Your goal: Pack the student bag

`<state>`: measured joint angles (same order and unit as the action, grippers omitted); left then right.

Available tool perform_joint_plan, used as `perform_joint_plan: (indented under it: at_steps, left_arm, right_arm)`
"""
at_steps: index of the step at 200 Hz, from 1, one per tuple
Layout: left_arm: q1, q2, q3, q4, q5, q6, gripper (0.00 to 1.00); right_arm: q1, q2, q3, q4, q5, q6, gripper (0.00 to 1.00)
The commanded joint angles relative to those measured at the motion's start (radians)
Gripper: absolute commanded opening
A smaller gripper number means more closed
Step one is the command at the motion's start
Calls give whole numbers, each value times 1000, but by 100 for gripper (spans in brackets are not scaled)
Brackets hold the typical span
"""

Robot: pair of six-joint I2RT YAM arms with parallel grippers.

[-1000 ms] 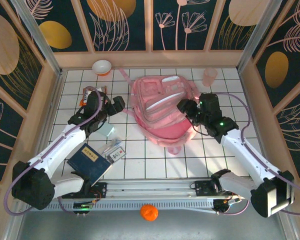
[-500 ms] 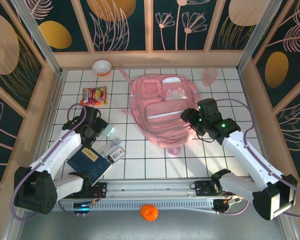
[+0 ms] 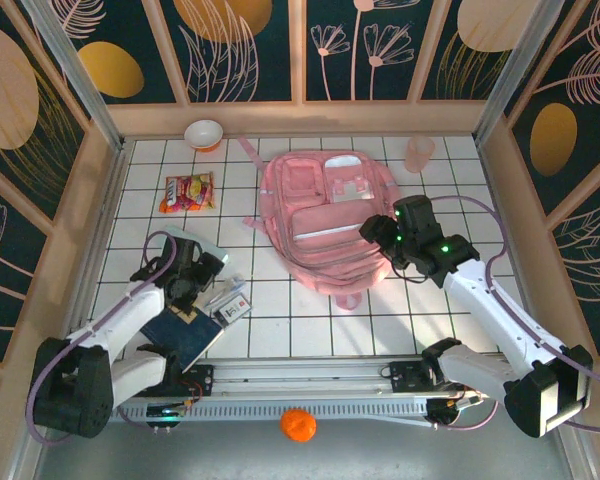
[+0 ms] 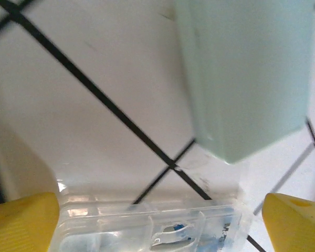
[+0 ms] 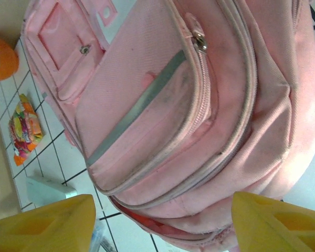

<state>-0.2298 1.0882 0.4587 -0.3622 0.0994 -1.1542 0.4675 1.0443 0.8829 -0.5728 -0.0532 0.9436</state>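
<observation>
Left end effector (image 4: 158, 212): I see its fingers spread wide over a clear plastic case (image 4: 147, 227) on the desk (image 4: 94, 131).
Mint box (image 4: 247, 73): just beyond that case.
Right end effector (image 5: 160, 215): spread, empty, above the bag.
Student bag (image 3: 320, 215): flat mid-desk, front pockets up.

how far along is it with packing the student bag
Early. Done: nothing visibly packed; the student bag lies flat on the tiles. In hand: the left tool hangs open over the clear case, holding nothing; the right tool is open above the bag. Left: the book, snack packet and case.
</observation>
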Motion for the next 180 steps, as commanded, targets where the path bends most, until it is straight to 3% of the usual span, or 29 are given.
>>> perform_joint_plan:
  at_steps: [1, 46, 75, 99, 128, 154, 180]
  left_arm:
    - [4, -45, -73, 212, 139, 35, 95]
    - [3, -29, -70, 367, 234, 61, 91]
    - [4, -23, 86, 157, 128, 127, 96]
    - [4, -28, 175, -166, -78, -10, 99]
    - [7, -56, 183, -369, -205, -109, 99]
    - [48, -128, 63, -369, -176, -231, 99]
    - [52, -242, -38, -362, -151, -344, 89]
  right_arm:
    - [8, -1, 12, 44, -1, -8, 69]
    - [8, 13, 15, 100, -19, -9, 69]
    - [18, 40, 36, 108, -30, -21, 69]
    - [28, 48, 39, 118, -31, -26, 69]
    - [34, 47, 31, 119, -33, -26, 69]
    - [34, 40, 27, 114, -28, -28, 69]
    - [35, 34, 27, 108, -30, -29, 69]
